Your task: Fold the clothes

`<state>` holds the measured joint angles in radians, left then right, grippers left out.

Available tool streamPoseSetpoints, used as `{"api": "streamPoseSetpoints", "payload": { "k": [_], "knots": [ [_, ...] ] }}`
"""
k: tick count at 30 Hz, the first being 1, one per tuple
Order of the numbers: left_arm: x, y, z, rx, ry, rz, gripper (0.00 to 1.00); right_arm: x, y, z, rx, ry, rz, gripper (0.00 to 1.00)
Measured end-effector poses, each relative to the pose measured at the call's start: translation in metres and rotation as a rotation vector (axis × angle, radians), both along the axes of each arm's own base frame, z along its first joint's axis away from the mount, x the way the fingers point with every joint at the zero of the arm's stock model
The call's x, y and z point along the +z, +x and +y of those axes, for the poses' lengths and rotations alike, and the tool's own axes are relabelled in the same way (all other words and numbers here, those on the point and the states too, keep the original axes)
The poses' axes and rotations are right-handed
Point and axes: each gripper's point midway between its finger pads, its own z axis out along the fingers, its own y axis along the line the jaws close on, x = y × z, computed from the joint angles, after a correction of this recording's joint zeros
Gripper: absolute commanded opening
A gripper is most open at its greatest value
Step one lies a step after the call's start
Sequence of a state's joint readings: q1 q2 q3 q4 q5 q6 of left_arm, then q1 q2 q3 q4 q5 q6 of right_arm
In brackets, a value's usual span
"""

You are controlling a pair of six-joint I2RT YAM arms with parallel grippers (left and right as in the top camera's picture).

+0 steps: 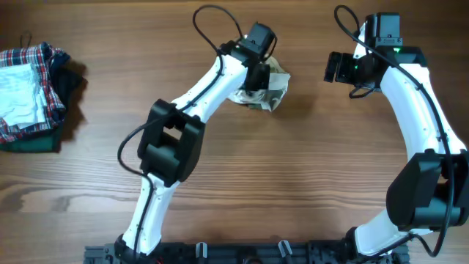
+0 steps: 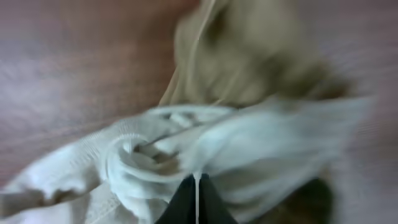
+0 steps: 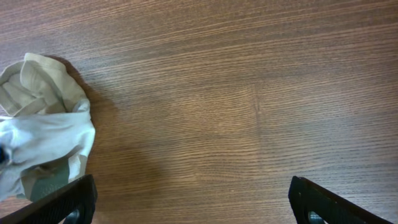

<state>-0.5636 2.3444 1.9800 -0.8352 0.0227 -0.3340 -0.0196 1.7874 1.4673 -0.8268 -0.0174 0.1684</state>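
Right now the clothes (image 1: 270, 88), a small cream-white garment with tan-beige parts, sit bunched in a crumpled heap on the wooden table (image 1: 293, 169), toward its far side in the overhead view and between the ends of the two arms. The left gripper (image 1: 254, 82) is down on the heap's left side, and its arm covers part of the fabric. In the left wrist view, which is blurred, the left gripper (image 2: 196, 198) has its two dark fingers (image 2: 183, 202) pressed together with only a thin pale sliver between them, pinching a white fold of the clothes (image 2: 261, 149); tan fabric rises behind that fold. The right gripper (image 1: 335, 67) hangs to the right of the heap, apart from it and touching nothing. In the right wrist view the right gripper (image 3: 191, 199) has its fingers (image 3: 68, 202) spread wide, one at each lower corner, with bare wood grain between them. The clothes (image 3: 43, 134) lie at the left edge of that view, white cloth under a tan fold, with a dull green patch near the bottom. At the far left of the table lies a stack (image 1: 33, 99): a red-and-blue plaid garment (image 1: 44, 53) with a white cloth (image 1: 22, 92) on it, over a dark green cloth (image 1: 29, 139).
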Motion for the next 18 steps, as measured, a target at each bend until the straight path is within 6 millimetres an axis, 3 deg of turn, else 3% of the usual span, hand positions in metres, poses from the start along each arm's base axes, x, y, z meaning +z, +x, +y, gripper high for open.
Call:
{"api": "streamPoseSetpoints", "payload": {
  "k": [1,3,5,7,10,13,15,18],
  "knots": [
    [0.017,0.006,-0.004,-0.001,-0.027,-0.043,0.04,0.000,0.000,0.000,0.000,0.000,0.000,0.99],
    [0.069,0.018,-0.015,-0.004,-0.098,-0.161,0.06,0.000,0.000,0.000,0.000,0.000,0.000,0.99],
    [0.086,0.024,-0.018,-0.003,-0.122,-0.203,0.07,0.000,0.000,0.000,0.000,0.000,0.000,1.00],
    [0.072,0.030,-0.021,-0.001,-0.116,-0.203,0.08,0.000,0.000,0.000,0.000,0.000,0.000,1.00],
    [0.017,0.032,-0.022,0.001,-0.068,-0.137,0.11,0.000,0.000,0.000,0.000,0.000,-0.001,1.00],
    [-0.026,0.034,-0.023,0.001,-0.044,-0.103,0.17,0.000,0.000,0.000,0.000,0.000,0.000,0.99],
    [-0.024,0.043,-0.027,0.004,-0.062,-0.142,0.20,0.000,0.000,0.000,0.000,0.000,0.000,1.00],
    [-0.021,0.048,-0.026,0.012,-0.057,-0.167,0.36,0.000,0.000,0.000,0.000,0.000,-0.001,1.00]
  ]
}}
